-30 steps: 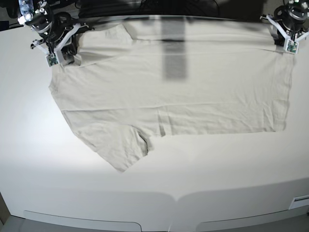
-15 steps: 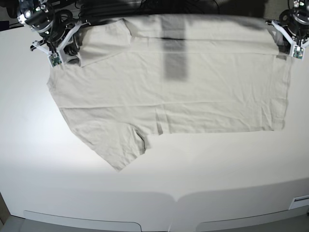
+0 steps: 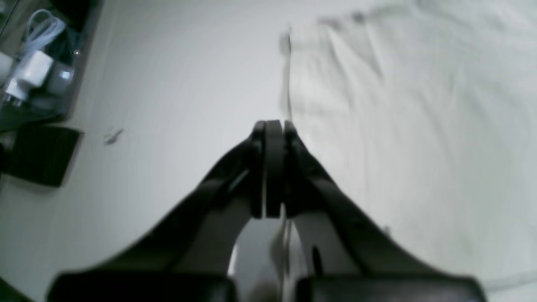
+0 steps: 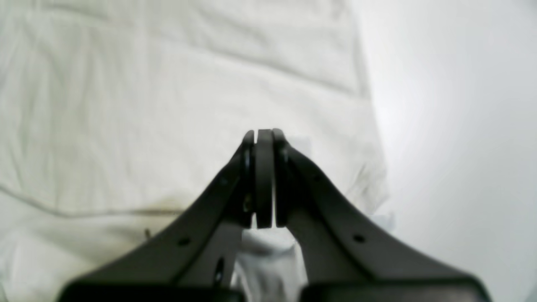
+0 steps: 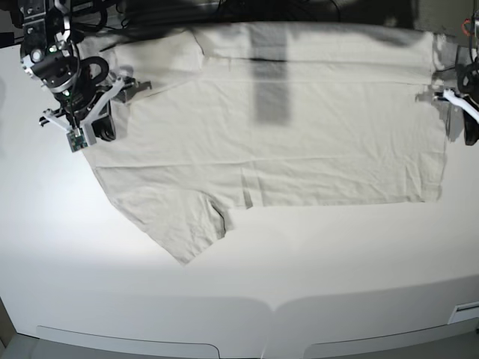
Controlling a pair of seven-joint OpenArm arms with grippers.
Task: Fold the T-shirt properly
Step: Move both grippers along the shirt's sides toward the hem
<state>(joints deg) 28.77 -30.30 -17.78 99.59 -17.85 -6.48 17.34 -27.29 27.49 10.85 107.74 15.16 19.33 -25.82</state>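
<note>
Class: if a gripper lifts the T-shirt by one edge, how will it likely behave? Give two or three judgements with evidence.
The T-shirt would probably go floppy and drape, as it lies flat with soft wrinkles and folded layers. It looks thin, so likely light. Pushed, it would probably bunch up rather than slide whole along the table.

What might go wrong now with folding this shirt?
1. Both grippers are shut and seem to hold nothing: the right gripper hangs over the T-shirt, the left gripper by its side edge. A poor regrasp may pinch one layer only.
2. One sleeve sticks out at an angle, so it could bunch up in the next fold.
3. Wrinkles show near the hem; they may get folded in.
</note>
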